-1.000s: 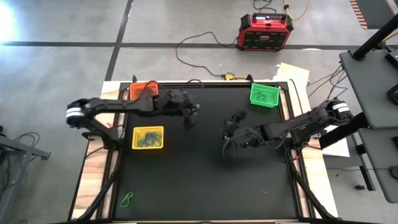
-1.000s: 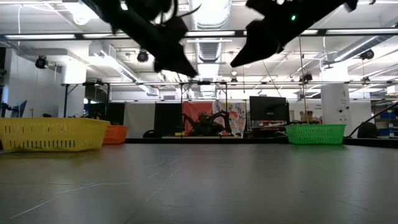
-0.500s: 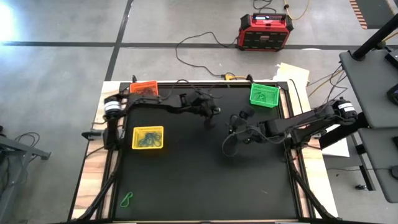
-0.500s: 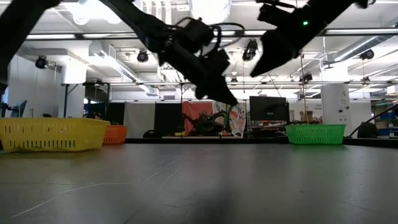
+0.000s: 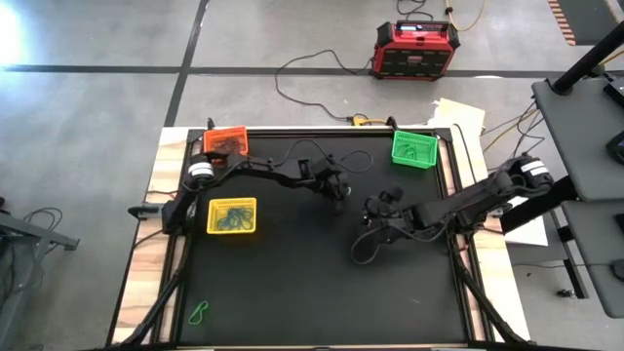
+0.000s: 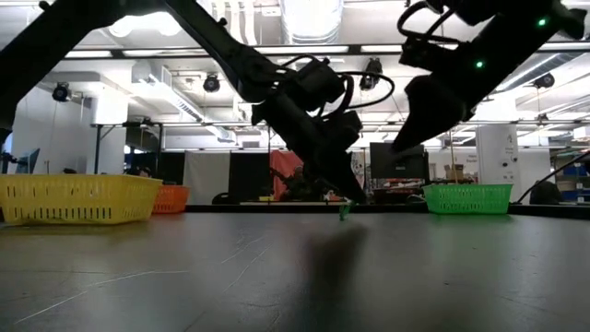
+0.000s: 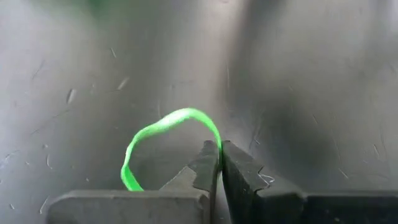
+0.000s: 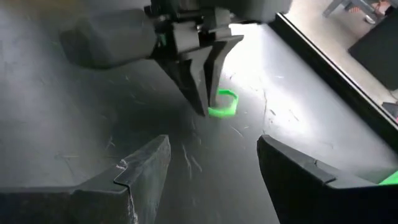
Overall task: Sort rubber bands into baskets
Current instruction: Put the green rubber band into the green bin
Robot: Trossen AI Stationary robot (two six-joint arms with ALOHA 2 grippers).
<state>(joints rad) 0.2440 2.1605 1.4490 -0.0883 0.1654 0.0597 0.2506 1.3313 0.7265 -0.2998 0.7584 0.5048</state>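
Green rubber band [image 7: 163,132] seemingly pinched by left gripper [image 7: 219,163]

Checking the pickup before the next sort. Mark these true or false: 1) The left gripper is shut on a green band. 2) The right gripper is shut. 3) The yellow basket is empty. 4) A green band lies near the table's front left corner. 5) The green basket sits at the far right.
1) True: the left gripper pinches the green band at the table.
2) False: the right gripper is open, holding nothing.
3) False: the yellow basket holds dark bands.
4) True: a stray band lies there.
5) True: the green basket is there.
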